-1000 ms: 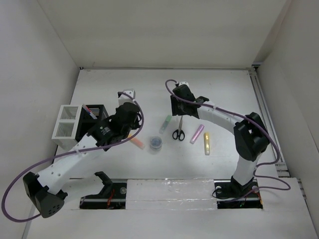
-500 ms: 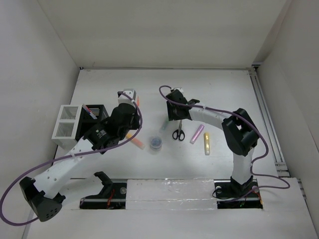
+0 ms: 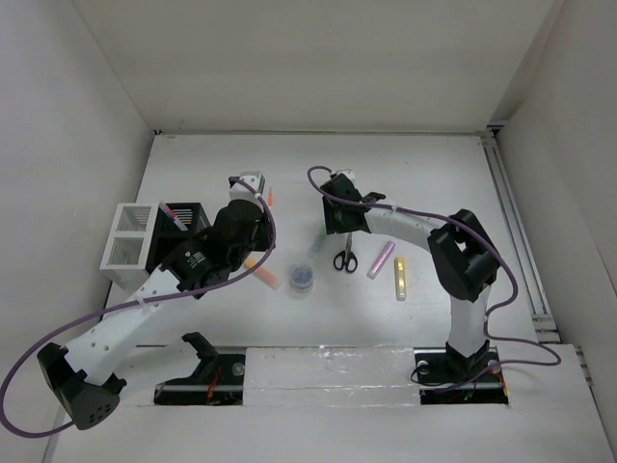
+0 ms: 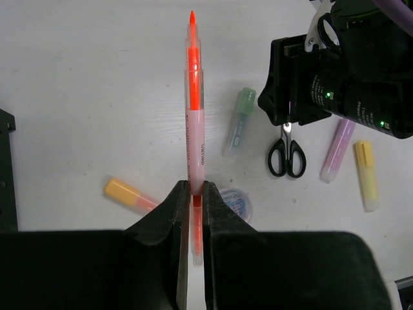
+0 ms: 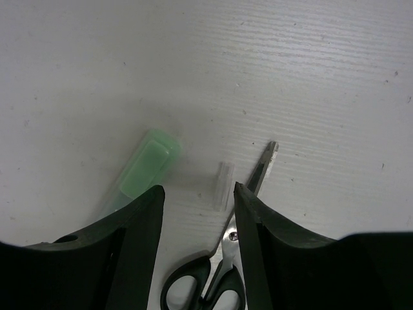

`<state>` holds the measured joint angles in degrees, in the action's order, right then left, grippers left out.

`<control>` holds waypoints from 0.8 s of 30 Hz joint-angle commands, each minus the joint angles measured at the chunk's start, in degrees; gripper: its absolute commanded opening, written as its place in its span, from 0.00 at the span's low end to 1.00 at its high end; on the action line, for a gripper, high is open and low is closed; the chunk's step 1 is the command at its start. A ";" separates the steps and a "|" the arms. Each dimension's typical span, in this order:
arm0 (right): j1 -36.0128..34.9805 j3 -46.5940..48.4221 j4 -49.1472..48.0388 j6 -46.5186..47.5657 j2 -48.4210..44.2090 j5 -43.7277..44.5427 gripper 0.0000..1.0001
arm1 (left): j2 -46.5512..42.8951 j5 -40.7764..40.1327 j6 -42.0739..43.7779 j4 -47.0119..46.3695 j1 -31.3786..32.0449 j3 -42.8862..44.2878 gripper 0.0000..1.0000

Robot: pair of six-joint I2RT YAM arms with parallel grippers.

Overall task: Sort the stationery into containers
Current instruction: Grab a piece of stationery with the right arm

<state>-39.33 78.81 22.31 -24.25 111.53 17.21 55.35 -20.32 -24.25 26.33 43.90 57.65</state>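
Observation:
My left gripper (image 4: 193,194) is shut on a thin orange-red pen (image 4: 194,110) and holds it above the table; the pen's tip shows in the top view (image 3: 269,196). My right gripper (image 5: 197,194) is open and low over the table, its fingers either side of a small clear cap (image 5: 223,185). The cap lies between a green highlighter (image 5: 145,165) and black-handled scissors (image 5: 219,271). The black slatted holder (image 3: 183,230) and the white mesh organiser (image 3: 128,246) stand left of the left arm.
An orange highlighter (image 3: 260,271) and a round grey-blue tub (image 3: 302,278) lie near the left gripper. A pink highlighter (image 3: 382,258) and a yellow highlighter (image 3: 400,278) lie right of the scissors (image 3: 345,253). A pen stands in the black holder.
The right gripper moved down onto the spot between the green highlighter and the scissors. The left gripper shifted a little away with the pen, whose tip now shows from above.

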 commanded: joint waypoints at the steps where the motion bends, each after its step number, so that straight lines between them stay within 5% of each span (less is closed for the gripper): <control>1: 0.40 1.09 -1.56 -0.71 1.15 0.81 0.53 | -0.60 0.19 0.78 -1.72 0.13 -0.26 0.00; 22: 2.07 -0.06 -3.94 -0.71 4.05 -2.62 0.47 | -0.07 0.72 0.78 -1.72 0.13 -0.26 0.00; 24: 2.07 -0.06 -3.94 -0.71 4.57 -2.62 0.40 | -0.07 0.72 0.78 -1.72 0.13 -0.26 0.00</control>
<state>-37.30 78.76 20.60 -24.23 114.91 15.20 55.44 -19.70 -24.23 26.33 43.90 57.65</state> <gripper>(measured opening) 0.431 0.034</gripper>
